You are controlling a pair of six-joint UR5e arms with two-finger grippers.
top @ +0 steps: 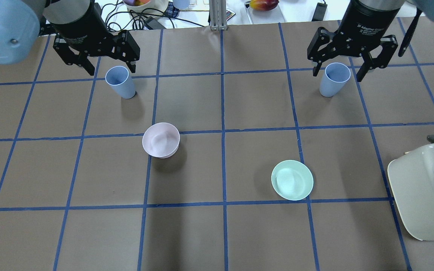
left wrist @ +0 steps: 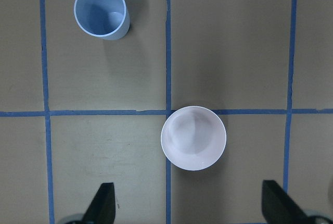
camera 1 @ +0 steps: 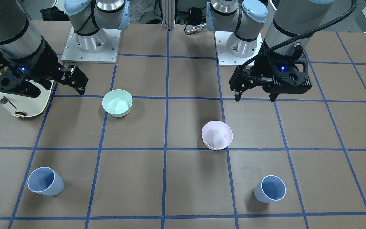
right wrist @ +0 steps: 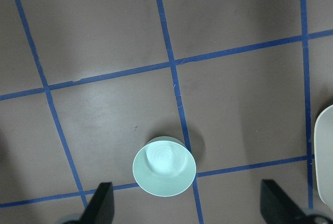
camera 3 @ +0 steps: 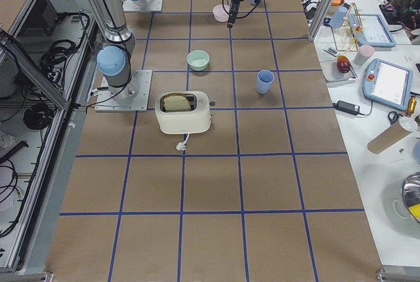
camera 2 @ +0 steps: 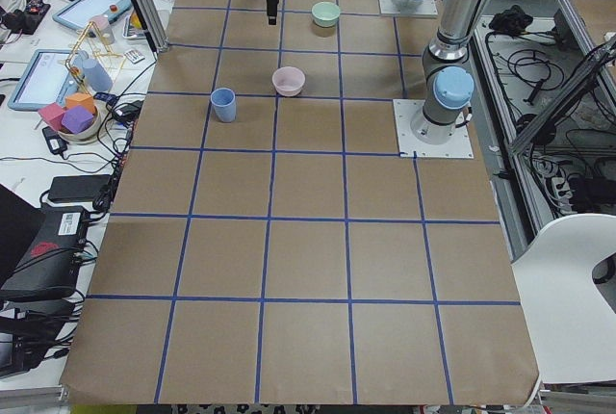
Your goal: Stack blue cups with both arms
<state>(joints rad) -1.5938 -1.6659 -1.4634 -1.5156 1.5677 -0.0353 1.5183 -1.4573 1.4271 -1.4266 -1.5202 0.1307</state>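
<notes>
Now my left gripper [camera 1: 255, 98] and right gripper [right wrist: 187, 203] both gape empty. The left blue cup [top: 120, 82] and right blue cup [top: 333, 79] stand upright at the far side, well apart. Probably light, stiff, smooth: I would pinch just under the rim.

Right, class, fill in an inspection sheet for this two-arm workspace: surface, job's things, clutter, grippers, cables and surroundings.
Surface: brown table marked with a blue tape grid.
Job's things: two blue cups, the left cup and the right cup, both upright, far apart and not stacked.
Clutter: pink bowl, mint bowl, cream toaster.
Grippers: left gripper and right gripper both raised, jaws open, holding nothing.
Cables: black ribbed cable along the left arm; loose leads beyond the table's far edge.
Surroundings: side bench with a tablet; white chair.
</notes>
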